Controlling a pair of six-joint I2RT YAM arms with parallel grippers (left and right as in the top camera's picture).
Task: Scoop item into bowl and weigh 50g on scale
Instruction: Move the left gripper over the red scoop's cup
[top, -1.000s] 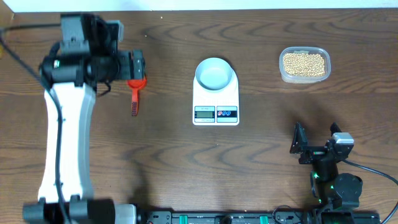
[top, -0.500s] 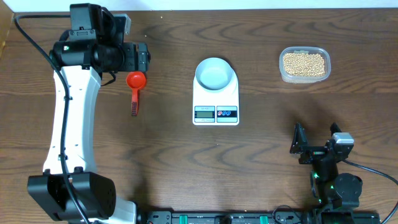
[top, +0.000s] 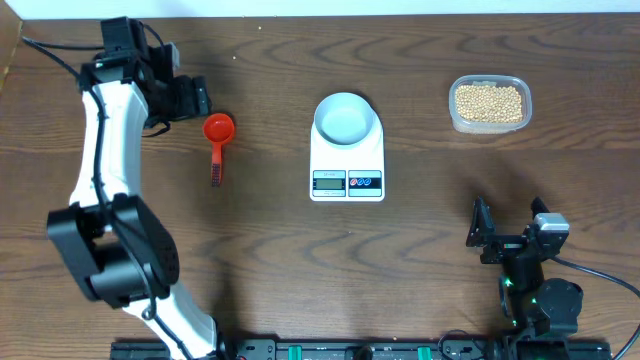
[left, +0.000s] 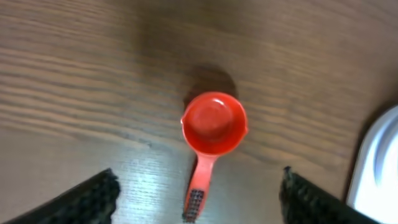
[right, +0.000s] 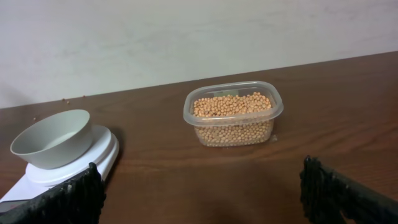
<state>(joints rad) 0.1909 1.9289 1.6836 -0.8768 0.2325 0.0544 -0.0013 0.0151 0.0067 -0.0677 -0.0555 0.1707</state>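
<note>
A red scoop (top: 218, 130) lies empty on the table, its handle (left: 195, 193) pointing toward the front edge. My left gripper (top: 190, 97) hovers just to its upper left, open; in the left wrist view the gripper (left: 199, 182) has a finger on each side of the handle without touching it. The pale bowl (top: 345, 117) stands empty on the white scale (top: 347, 172), also seen in the right wrist view as bowl (right: 53, 137) on scale (right: 74, 163). The tan beans (top: 489, 101) fill a clear tub (right: 233, 118). My right gripper (top: 505, 236) rests open near the front right, holding nothing.
The scale's white edge (left: 380, 168) shows at the right of the left wrist view. A pale wall runs behind the table's far edge (right: 199, 37). The left arm's white link (top: 100, 140) stretches along the left side of the table.
My left gripper has drawn back to the left off the red scoop, so the scoop's cup now shows whole. The scoop, bowl, scale and right arm have stayed put.
</note>
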